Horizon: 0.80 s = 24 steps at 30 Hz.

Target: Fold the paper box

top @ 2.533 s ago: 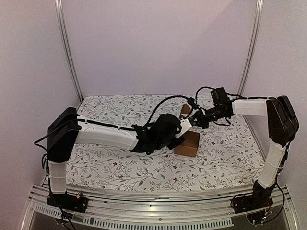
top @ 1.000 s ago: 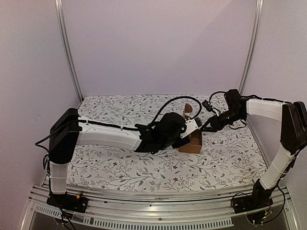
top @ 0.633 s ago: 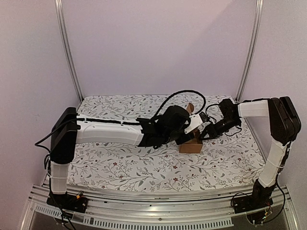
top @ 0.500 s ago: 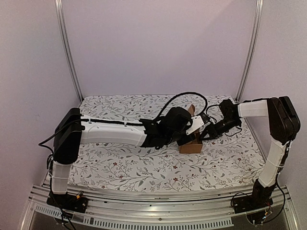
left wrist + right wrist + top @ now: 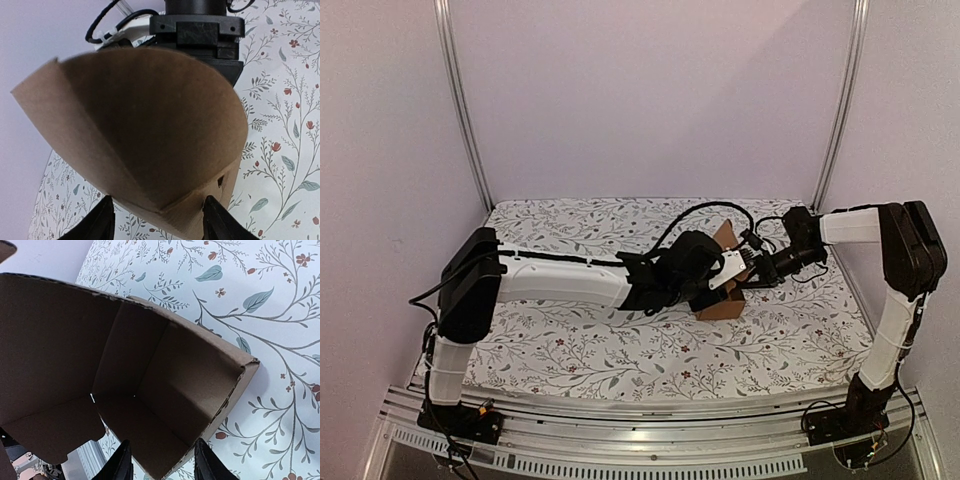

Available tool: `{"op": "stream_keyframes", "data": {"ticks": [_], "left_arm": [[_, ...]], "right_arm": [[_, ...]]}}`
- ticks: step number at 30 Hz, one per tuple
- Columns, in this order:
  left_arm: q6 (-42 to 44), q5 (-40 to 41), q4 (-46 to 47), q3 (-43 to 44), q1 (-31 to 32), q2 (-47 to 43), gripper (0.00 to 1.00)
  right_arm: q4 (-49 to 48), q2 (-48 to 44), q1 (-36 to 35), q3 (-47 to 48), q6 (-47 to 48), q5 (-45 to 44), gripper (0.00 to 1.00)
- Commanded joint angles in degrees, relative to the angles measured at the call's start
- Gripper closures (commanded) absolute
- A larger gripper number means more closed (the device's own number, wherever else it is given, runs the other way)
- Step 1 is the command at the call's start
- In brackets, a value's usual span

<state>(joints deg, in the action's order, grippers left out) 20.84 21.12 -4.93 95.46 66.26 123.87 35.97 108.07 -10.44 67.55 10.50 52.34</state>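
Two robot arms meet at a partly folded paper box (image 5: 724,303) on a counter (image 5: 570,340) covered with a floral cloth, seen from above. The plain brown cardboard box sits right of the counter's middle, with one flap (image 5: 725,236) raised above it on the far side. The left arm stretches across from the left, with its tool (image 5: 160,222) at the box's left side. The right arm bends in from the right, with its tool (image 5: 162,462) at the box's right side.

From the left wrist, bare cardboard fills most of the frame. The box's lower corner lies between two black fingers (image 5: 106,224) that stand wide apart, and it cannot be told whether they press the cardboard. The right arm's black wrist (image 5: 195,30) shows beyond the box's upper edge.

The right wrist looks into the box's empty interior, where an inner flap (image 5: 50,435) with a rounded corner lies at the lower left. That tool's fingers (image 5: 123,462) stand partly apart on either side of the near wall's corrugated edge, and it cannot be told whether they grip it
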Motion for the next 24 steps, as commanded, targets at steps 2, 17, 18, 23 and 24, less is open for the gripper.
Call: {"op": "stream_keyframes", "data": {"ticks": [2, 17, 18, 23, 24], "left_arm": [[-2.1, -2.5, -1.0, -0.9, 0.1, 1.6, 0.41], [-6.5, -2.8, 0.0, -14.1, -1.8, -10.6, 0.35], [-7.1, -2.6, 0.2, -14.3, -1.9, -11.0, 0.35], [-11.3, -2.7, 0.9, -14.3, -3.3, -13.0, 0.31], [-12.3, -3.1, 0.2, -13.9, -3.5, -13.4, 0.31]], "right_arm": [[-0.4, 0.6, 0.8, 1.0, -0.2, 2.0, 0.59], [0.7, -6.1, 4.0, 0.9, 2.0, -2.4, 0.51], [0.4, -5.7, 3.9, 1.1, 1.9, -2.9, 0.51], [0.4, -0.9, 3.6, 2.0, -1.6, -2.9, 0.5], [1.6, 0.2, 3.4, 2.1, -1.8, -2.4, 0.5]]}}
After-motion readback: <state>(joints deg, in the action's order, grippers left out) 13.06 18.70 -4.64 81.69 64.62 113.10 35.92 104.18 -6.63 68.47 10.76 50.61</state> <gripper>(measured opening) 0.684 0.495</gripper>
